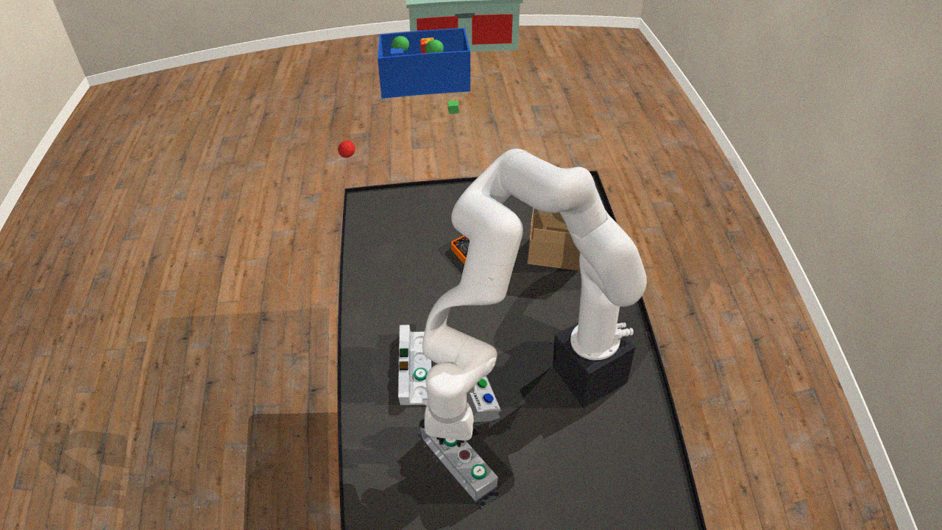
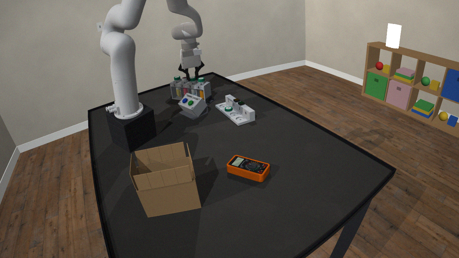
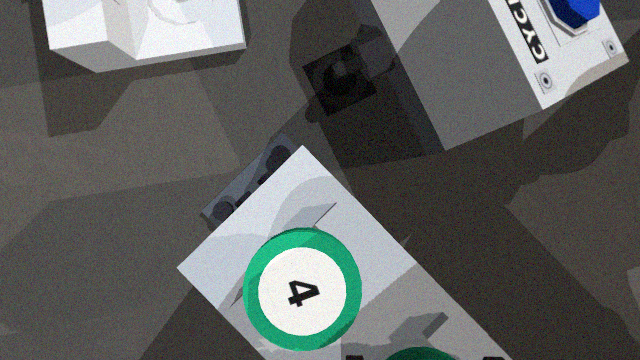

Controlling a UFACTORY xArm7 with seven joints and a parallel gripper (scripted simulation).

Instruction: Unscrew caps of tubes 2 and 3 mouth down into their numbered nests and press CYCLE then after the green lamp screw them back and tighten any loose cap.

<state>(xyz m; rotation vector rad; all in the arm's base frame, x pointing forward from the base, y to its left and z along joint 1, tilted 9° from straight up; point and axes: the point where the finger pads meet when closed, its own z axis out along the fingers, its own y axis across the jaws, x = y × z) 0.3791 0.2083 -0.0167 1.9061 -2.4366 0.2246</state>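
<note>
Caps [image 2: 192, 79] — three on tubes, one nested

A smooth white plastic-looking arm [image 2: 119, 61] rises over a matt black worktop [image 2: 288, 166], beside a brown cardboard box [image 2: 166, 189] and wood-plank floor [image 1: 164, 230].

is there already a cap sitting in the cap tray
Yes, the exterior view shows one green cap in a nest of the tray.

Beige walls, white skirting [image 2: 266, 68], wood plank floor [image 1: 197, 230]. Open wooden shelf unit [image 2: 413, 51] on one wall (coloured bins, balls, blocks). Blue toy bin [image 1: 425, 75] on floor.
</note>
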